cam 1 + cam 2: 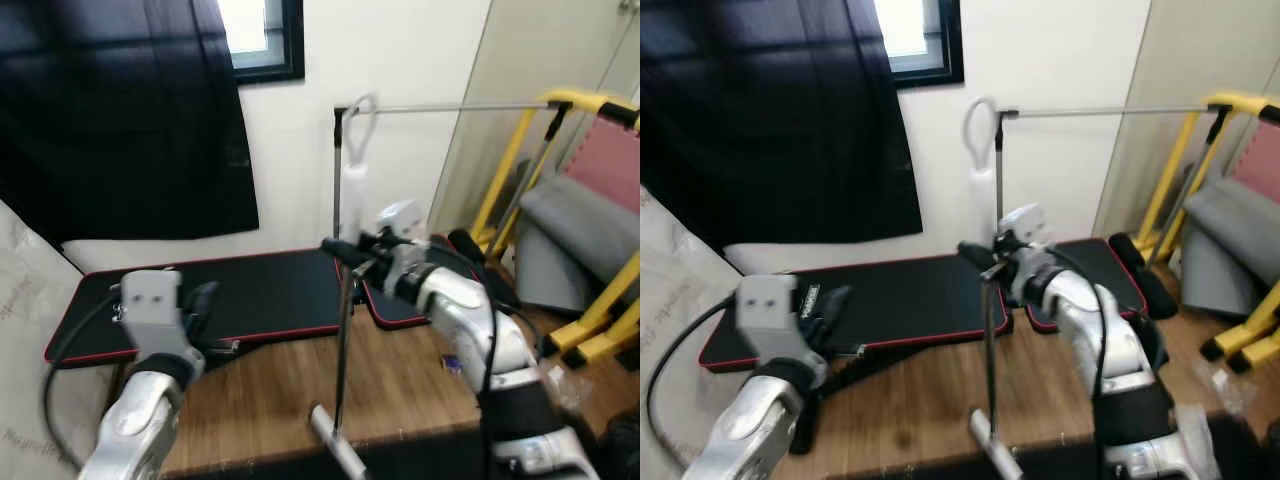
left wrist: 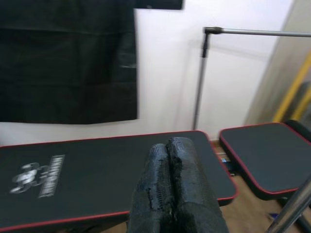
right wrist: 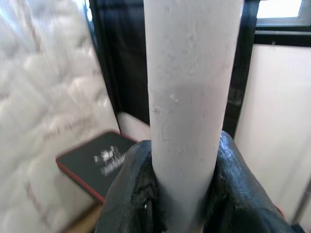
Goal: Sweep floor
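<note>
We get soft, even room light; window [image 1: 258, 30] blown out w/ glare. Head views slightly soft, edges smeared, prob. motion blur. Black curtain [image 1: 130, 110] shows almost no detail. Right wrist view: pole [image 3: 192, 97] close, in focus; bkgd blurry.

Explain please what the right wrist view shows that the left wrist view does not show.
The right wrist view shows the right gripper, its black fingers clamped around the pale broom handle, with a quilted white mattress and a window behind. The left wrist view shows the left gripper with its fingers pressed together and holding nothing, a metal rack pole, and a second smaller black pad. Both views share the black bench pad with red edge and white logo, the dark curtain and the white wall.
</note>
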Tool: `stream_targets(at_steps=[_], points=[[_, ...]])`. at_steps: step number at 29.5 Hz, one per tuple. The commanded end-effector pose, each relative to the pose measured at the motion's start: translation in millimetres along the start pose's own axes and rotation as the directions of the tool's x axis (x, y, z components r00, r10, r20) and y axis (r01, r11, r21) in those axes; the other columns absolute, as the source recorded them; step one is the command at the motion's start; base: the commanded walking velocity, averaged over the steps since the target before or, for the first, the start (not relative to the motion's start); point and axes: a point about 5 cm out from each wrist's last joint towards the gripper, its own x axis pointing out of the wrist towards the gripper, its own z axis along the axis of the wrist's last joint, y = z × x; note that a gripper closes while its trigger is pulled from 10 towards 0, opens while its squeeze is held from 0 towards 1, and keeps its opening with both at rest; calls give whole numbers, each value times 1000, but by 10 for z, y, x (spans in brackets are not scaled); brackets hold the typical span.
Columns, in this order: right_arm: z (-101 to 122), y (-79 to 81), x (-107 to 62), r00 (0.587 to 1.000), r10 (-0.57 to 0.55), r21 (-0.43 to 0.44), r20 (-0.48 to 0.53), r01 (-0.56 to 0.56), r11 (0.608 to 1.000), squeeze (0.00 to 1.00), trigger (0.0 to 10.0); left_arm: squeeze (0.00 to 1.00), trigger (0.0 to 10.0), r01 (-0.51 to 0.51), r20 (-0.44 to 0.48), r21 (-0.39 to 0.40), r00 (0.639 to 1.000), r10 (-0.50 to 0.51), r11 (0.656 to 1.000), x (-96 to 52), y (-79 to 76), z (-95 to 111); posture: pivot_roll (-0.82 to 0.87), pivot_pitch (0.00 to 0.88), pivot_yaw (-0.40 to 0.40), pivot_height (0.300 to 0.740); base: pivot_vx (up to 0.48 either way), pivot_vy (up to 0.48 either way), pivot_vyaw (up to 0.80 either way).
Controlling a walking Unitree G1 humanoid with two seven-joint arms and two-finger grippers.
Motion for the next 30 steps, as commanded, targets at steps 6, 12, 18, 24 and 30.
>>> stream_targets(at_steps=[6,12,18,24,30], points=[[39,-147,47,990,-138,76,9,137,988,0,10000,0,10000,-6,6,1,1000,6,1000,9,10,-11,-75,0,-16,740,0,0,0],[37,-169,40,991,-135,32,-16,136,990,0,10000,0,10000,-7,11,-2,1000,7,1000,8,15,-5,-75,0,-18,740,84,0,260],[68,-216,42,986,-168,57,10,167,984,0,10000,0,10000,4,14,-5,1000,-4,1000,16,10,-9,-70,0,-14,740,297,0,592],[98,-255,57,978,-207,46,14,206,977,0,10000,0,10000,18,17,-7,1000,-17,1000,29,-8,-2,-72,0,-15,740,317,0,0],[71,-384,31,952,-307,-33,-20,306,952,0,10000,0,10000,31,19,-7,999,-30,1000,38,-33,-6,-71,0,-16,740,326,0,0]])
